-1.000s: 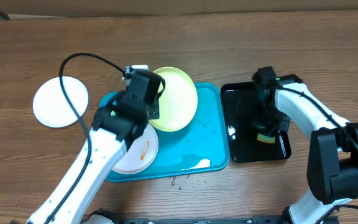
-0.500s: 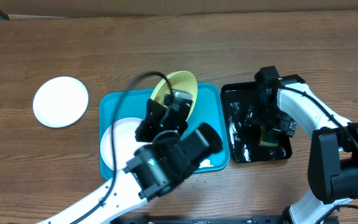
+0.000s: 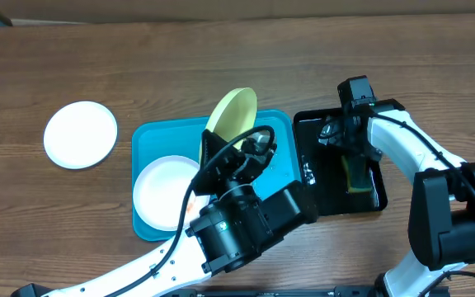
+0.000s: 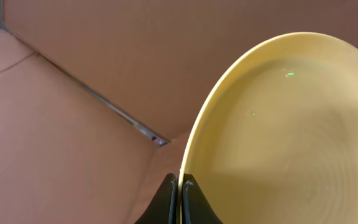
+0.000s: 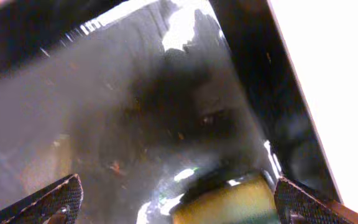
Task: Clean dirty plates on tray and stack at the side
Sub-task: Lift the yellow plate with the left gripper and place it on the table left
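Above tray (image 3: 147, 140), plate (image 3: 233, 111) in left hand (image 4: 180, 184)

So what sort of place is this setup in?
Probably a lab test bench staged for dishwashing, not a kitchen: a wood-grain table, a cardboard wall behind, and a sponge in a black tray.
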You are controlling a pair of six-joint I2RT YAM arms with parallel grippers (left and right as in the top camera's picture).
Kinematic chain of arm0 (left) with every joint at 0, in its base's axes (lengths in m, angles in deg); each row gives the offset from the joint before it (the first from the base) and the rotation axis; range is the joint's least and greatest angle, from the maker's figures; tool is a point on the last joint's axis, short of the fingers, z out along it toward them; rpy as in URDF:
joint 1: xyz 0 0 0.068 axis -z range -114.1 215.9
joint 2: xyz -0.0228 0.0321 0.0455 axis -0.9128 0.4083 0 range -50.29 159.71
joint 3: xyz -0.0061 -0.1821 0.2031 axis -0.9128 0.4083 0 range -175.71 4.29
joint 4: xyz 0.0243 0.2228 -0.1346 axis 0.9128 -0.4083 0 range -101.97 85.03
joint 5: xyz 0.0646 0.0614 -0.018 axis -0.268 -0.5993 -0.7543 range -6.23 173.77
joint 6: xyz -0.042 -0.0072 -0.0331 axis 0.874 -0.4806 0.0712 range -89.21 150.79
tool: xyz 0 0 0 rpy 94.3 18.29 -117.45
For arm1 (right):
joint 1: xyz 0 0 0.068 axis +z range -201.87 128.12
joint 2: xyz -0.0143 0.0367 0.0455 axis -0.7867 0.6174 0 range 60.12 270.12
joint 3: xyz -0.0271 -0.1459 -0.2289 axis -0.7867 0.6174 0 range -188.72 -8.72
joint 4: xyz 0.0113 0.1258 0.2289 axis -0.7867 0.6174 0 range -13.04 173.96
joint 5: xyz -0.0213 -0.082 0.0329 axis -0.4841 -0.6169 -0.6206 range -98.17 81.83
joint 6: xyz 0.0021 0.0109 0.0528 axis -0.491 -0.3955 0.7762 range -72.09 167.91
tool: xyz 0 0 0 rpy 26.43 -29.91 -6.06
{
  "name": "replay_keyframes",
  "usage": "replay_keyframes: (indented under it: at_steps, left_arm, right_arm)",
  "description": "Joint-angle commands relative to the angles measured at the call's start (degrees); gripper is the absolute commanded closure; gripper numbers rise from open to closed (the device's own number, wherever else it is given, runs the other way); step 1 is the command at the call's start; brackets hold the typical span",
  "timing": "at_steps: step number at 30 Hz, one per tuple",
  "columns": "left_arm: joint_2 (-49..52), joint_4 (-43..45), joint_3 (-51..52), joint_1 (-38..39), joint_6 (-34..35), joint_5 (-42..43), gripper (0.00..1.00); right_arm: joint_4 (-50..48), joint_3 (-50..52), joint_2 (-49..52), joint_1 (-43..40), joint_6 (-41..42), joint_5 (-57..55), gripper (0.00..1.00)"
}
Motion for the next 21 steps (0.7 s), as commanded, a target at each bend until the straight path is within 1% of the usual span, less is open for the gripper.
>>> replay_keyframes:
  at_steps: [1, 7, 12, 16, 19, 21]
  left_arm:
    - [0.02, 0.52, -1.22, 1.38, -3.08, -2.49, 0.96]
    - [0.00, 1.64, -1.22, 1.44, -2.80, -1.55, 0.96]
    - [0.00, 2.54, -1.22, 1.03, -1.79, 5.14, 0.96]
    - [-0.26, 2.49, -1.27, -5.22, 3.91, 18.03, 0.96]
    - [-0.28, 2.49, -1.36, -14.08, 7.19, 33.70, 0.96]
    - [-0.28, 2.27, -1.36, -22.08, 9.11, 44.92, 0.96]
  right_arm:
    - [-1.11, 0.17, -0.52, -0.20, 0.28, 0.02, 0.00]
    - [-1.14, 0.17, -0.52, -0.20, 0.28, 0.02, 0.00]
    - [-1.14, 0.17, -0.52, -0.20, 0.28, 0.02, 0.00]
    - [-1.14, 0.17, -0.52, -0.20, 0.28, 0.02, 0.00]
    - [-1.14, 0.17, -0.52, -0.20, 0.28, 0.02, 0.00]
    - [-1.14, 0.17, -0.52, -0.20, 0.28, 0.02, 0.00]
